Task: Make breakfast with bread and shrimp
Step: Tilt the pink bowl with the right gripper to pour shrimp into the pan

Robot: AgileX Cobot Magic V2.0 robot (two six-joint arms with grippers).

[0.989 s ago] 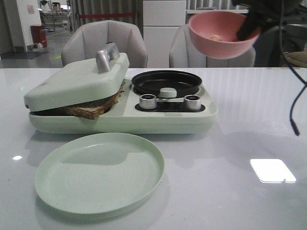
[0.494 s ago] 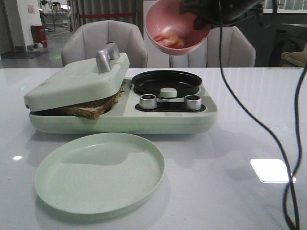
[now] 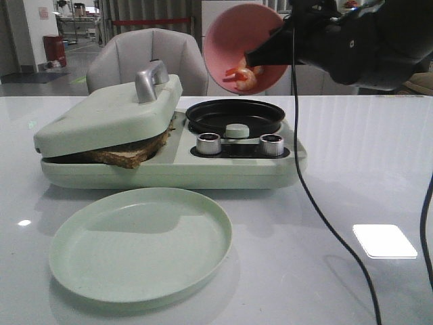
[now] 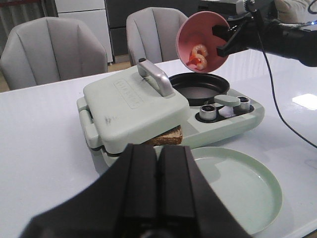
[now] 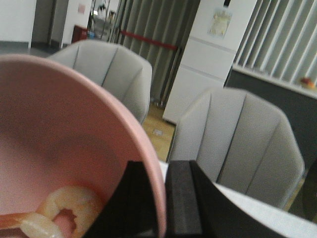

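My right gripper [image 3: 267, 53] is shut on the rim of a pink bowl [image 3: 237, 37], held tipped steeply over the black pan [image 3: 235, 115] of the pale green breakfast maker [image 3: 176, 166]. A curled pink-orange shrimp [image 3: 242, 76] lies at the bowl's lower lip; the shrimp [image 4: 197, 54] shows from the left wrist view too, and close up [image 5: 64, 210] in the right wrist view beside the gripper [image 5: 161, 198]. Bread [image 3: 128, 154] sticks out brown-crusted under the maker's closed lid [image 3: 111, 112]. My left gripper [image 4: 158, 163] is shut and empty, near the green plate [image 4: 237, 188].
A round pale green plate [image 3: 142, 244] lies in front of the maker. Two silver knobs [image 3: 208, 143] sit below the pan. A black cable [image 3: 318, 203] hangs from the right arm down to the table. Grey chairs [image 3: 145, 54] stand behind the table.
The right arm swung the pink bowl left from the upper right to above the pan and tipped it toward the pan; the shrimp slid to its lower lip.
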